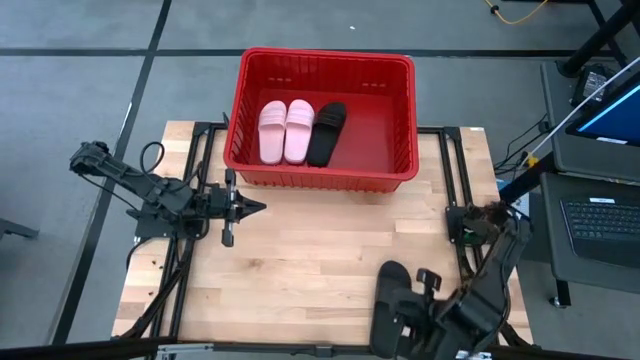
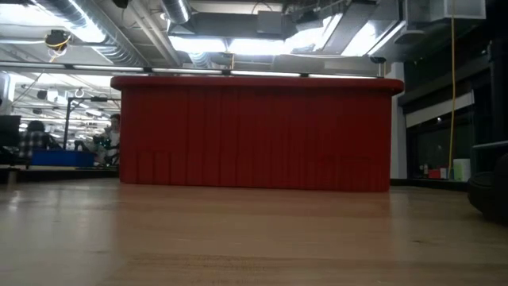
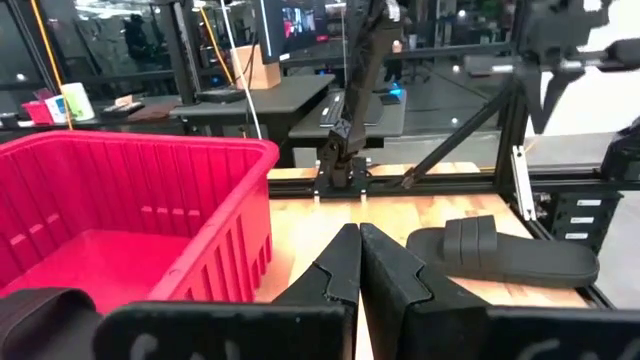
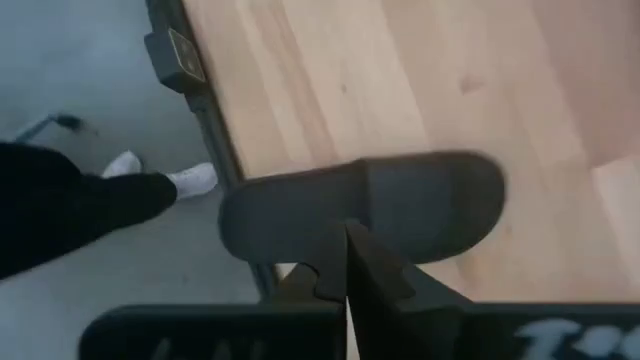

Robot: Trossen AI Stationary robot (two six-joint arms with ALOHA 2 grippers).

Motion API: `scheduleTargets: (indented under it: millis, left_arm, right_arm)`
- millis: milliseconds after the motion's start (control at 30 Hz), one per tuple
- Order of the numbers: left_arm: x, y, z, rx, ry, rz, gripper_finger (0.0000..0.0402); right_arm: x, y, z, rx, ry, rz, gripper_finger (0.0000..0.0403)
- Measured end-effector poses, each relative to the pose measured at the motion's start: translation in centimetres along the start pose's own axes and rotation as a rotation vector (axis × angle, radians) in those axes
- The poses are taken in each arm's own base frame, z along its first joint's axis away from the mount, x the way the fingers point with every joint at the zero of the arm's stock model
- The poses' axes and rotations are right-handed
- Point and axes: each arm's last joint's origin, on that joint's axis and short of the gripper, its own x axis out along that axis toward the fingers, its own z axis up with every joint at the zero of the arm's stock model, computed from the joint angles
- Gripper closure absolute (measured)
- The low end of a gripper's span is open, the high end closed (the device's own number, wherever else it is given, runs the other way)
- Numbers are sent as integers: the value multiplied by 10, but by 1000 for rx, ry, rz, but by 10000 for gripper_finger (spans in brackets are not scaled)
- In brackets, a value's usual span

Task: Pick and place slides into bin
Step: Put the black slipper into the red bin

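The red bin [image 1: 322, 118] stands at the table's far edge and holds two pale pink slides [image 1: 285, 130] and one black slide [image 1: 326, 132], all lying on its floor. Another black slide [image 1: 390, 292] lies flat on the table near the front edge, right of centre, and shows in the right wrist view [image 4: 370, 205] and the left wrist view [image 3: 505, 255]. My right gripper [image 4: 347, 250] is shut and points steeply down over this slide, apart from it. My left gripper [image 1: 248, 207] is shut and held level just in front of the bin's near left corner.
Black frame rails run along the table's left and right sides [image 1: 455, 190]. Desks with a laptop [image 1: 600, 215] stand off to the right. A person's dark trouser leg [image 4: 60, 210] and white shoe [image 4: 190, 178] are on the floor by the table's edge. Bare wood lies between the arms.
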Motion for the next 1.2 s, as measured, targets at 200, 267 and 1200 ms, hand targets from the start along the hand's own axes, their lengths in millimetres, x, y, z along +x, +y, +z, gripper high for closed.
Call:
scheduleTargets:
  millis: [200, 267, 1200]
  left_arm:
    - [0, 0, -1, 8, 13, -1, 400]
    - [0, 0, -2, 8, 14, -1, 400]
    - [0, -2, -2, -36, 15, -51, 400]
  right_arm:
    - [22, 20, -22, 144, 12, -14, 385]
    - [30, 23, -28, 159, 16, -27, 381]
    - [123, 10, -62, 93, 52, -216, 202]
